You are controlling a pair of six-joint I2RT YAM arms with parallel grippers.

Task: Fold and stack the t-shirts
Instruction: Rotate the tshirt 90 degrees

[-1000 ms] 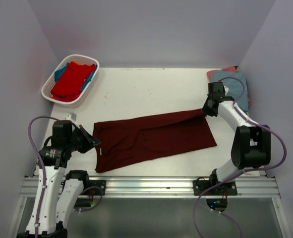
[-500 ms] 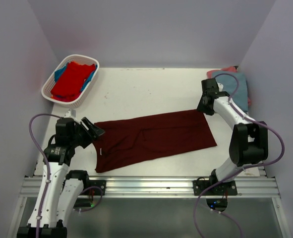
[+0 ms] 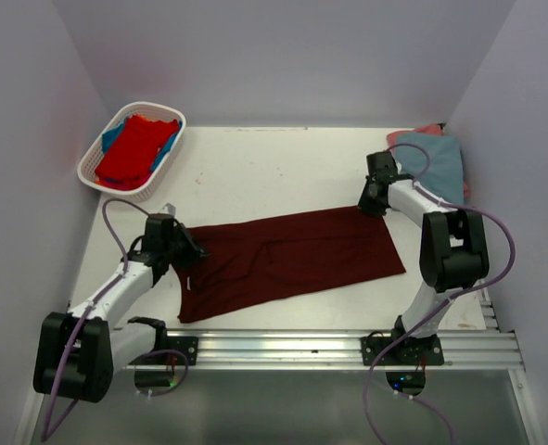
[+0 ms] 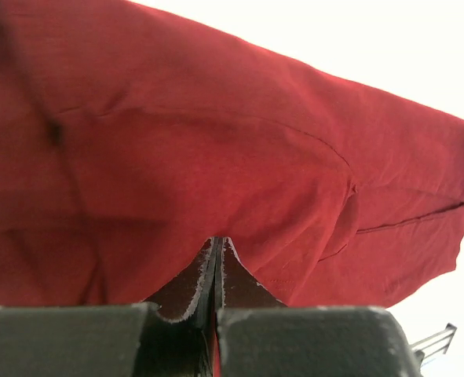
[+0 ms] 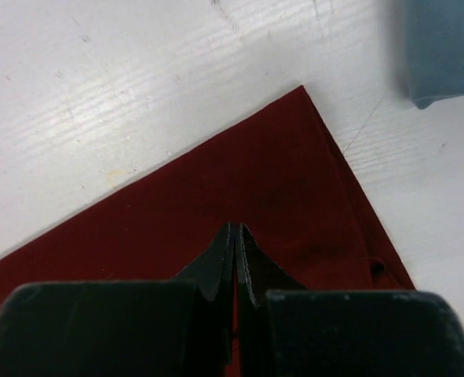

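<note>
The dark maroon t-shirt [image 3: 287, 261] lies spread lengthwise across the middle of the table. My left gripper [image 3: 186, 250] sits low at its far left corner. In the left wrist view its fingertips [image 4: 217, 245] are closed, with maroon cloth [image 4: 216, 141] gathered at them. My right gripper [image 3: 370, 201] is at the shirt's far right corner. In the right wrist view its tips [image 5: 236, 229] are closed on the flat maroon cloth [image 5: 239, 173], just inside the corner. More shirts lie in the basket and at the far right.
A white slatted basket [image 3: 95, 176] at the far left holds a bright red shirt [image 3: 134, 148] over blue cloth. A dusty grey-blue shirt [image 3: 440, 165] lies on a salmon pink one [image 3: 426, 131] at the far right; its corner also shows in the right wrist view [image 5: 443, 47].
My left arm has swung down and right from beside the shirt onto its far left corner, and its jaws have shut. My right gripper has slid a little left along the far edge.
</note>
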